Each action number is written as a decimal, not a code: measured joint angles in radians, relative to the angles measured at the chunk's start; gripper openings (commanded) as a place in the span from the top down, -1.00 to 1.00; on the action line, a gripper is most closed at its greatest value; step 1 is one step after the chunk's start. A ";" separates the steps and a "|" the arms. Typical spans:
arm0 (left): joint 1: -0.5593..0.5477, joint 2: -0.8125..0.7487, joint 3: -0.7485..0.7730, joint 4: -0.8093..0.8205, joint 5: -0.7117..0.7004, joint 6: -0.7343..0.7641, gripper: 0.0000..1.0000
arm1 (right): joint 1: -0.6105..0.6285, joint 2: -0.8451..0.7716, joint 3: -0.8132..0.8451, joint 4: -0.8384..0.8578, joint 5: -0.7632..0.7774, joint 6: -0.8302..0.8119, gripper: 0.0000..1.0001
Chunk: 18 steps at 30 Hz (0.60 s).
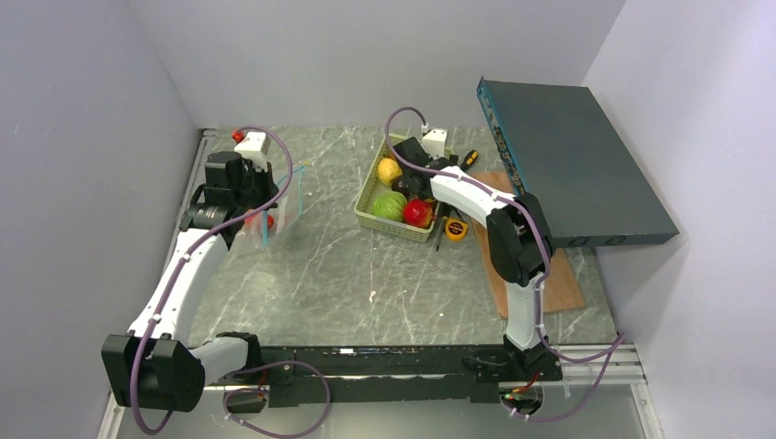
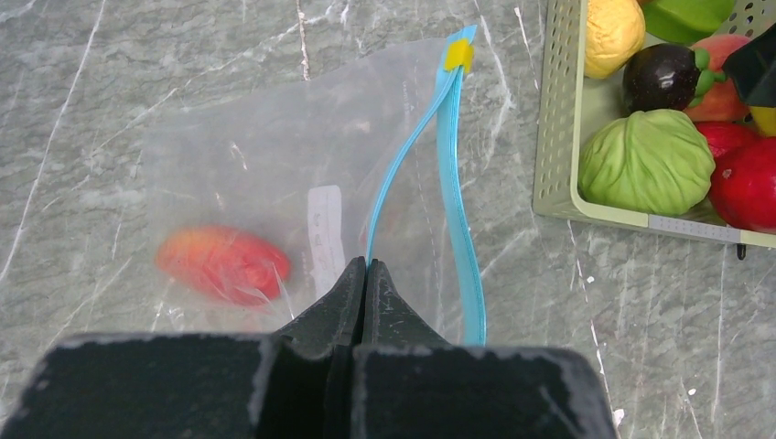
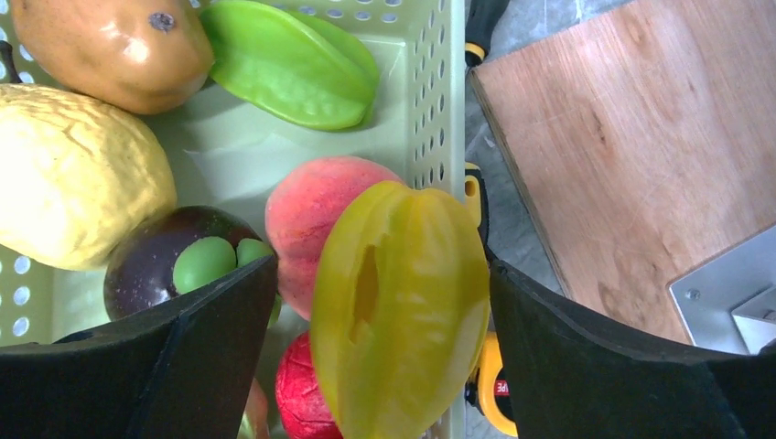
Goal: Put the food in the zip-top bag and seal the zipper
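The left gripper [image 2: 366, 267] is pinched fully closed on one lip of the zip-top bag [image 2: 274, 174], which hangs over the grey marble-pattern table [image 1: 348, 274] at the left, well apart from the produce. The bag's zipper [image 2: 450, 183], a light blue strip, is parted along its length. Its two tracks meet only at the far end, under a small yellow slider [image 2: 458, 53]. One reddish-orange toy fruit [image 2: 224, 265] shows blurred through the clear plastic, inside the bag.

Across the table, the right gripper [image 3: 382, 265] hangs over the pale green basket [image 3: 430, 91], its fingers [image 3: 183, 357] spread wide on either side of a yellow star fruit [image 3: 398, 311]. One finger lies against the fruit and the other shows a sliver of gap, so the fruit is not yet gripped.

The rest of the food sits in the basket:
- a green star fruit [image 3: 288, 64]
- an orange-brown fruit [image 3: 110, 46]
- a knobbly yellow fruit [image 3: 73, 183]
- a dark mangosteen [image 3: 156, 265]
- a peach [image 3: 307, 210]
- a green cabbage [image 2: 648, 160]
- red pieces [image 2: 746, 183]

Just beside the basket lie a yellow tape measure [image 1: 456, 229], a screwdriver [image 1: 468, 157] and a wooden board [image 3: 622, 137]. A tilted dark blue-grey panel [image 1: 576, 165] overhangs the board.
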 measured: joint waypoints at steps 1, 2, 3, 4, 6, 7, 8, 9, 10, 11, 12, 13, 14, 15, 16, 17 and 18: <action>0.000 0.000 0.000 0.000 0.000 0.000 1.00 | -0.001 0.000 -0.006 0.005 0.002 0.002 -0.69; 0.000 0.000 0.000 -0.001 0.000 0.000 1.00 | -0.003 0.000 -0.015 0.016 0.000 0.006 -0.67; 0.000 0.000 0.000 -0.001 0.000 0.000 1.00 | -0.005 0.000 -0.026 0.025 -0.005 0.011 -0.63; 0.000 0.000 0.000 -0.002 0.000 0.000 1.00 | -0.006 0.000 -0.035 0.028 -0.009 0.015 -0.58; 0.000 0.000 0.000 -0.003 0.000 0.000 1.00 | -0.009 0.000 -0.045 0.030 -0.015 0.027 -0.47; 0.000 0.000 0.000 -0.003 0.000 0.000 1.00 | -0.009 0.000 -0.045 0.035 -0.016 0.030 -0.39; 0.000 0.000 0.000 -0.003 0.000 0.000 1.00 | -0.009 0.000 -0.045 0.040 -0.016 0.031 -0.32; 0.000 0.000 0.000 -0.003 0.000 0.000 1.00 | -0.009 0.000 -0.045 0.044 -0.016 0.031 -0.24; 0.000 0.000 0.000 -0.003 0.000 0.000 1.00 | -0.009 0.000 -0.046 0.045 -0.016 0.029 -0.17; 0.000 0.000 0.000 -0.003 0.000 0.000 1.00 | -0.009 0.000 -0.046 0.046 -0.015 0.028 -0.14; 0.000 0.000 0.000 -0.003 0.000 0.000 1.00 | -0.009 0.000 -0.047 0.046 -0.014 0.027 -0.11; 0.000 0.000 0.000 -0.004 0.000 0.000 1.00 | -0.009 0.000 -0.047 0.048 -0.014 0.023 -0.08; 0.000 0.000 0.000 -0.004 0.000 0.000 1.00 | -0.008 0.000 -0.046 0.048 -0.014 0.021 -0.07; 0.000 0.000 0.000 -0.004 0.000 0.000 1.00 | -0.006 0.000 -0.047 0.048 -0.013 0.018 -0.04; 0.000 0.000 0.000 -0.004 0.000 0.000 1.00 | -0.004 0.000 -0.047 0.048 -0.013 0.014 -0.01; 0.000 0.000 0.000 -0.004 0.000 0.000 1.00 | -0.002 0.000 -0.046 0.048 -0.011 0.012 0.00; 0.000 0.000 0.000 -0.004 0.000 0.000 1.00 | 0.001 0.000 -0.045 0.045 -0.008 0.009 0.05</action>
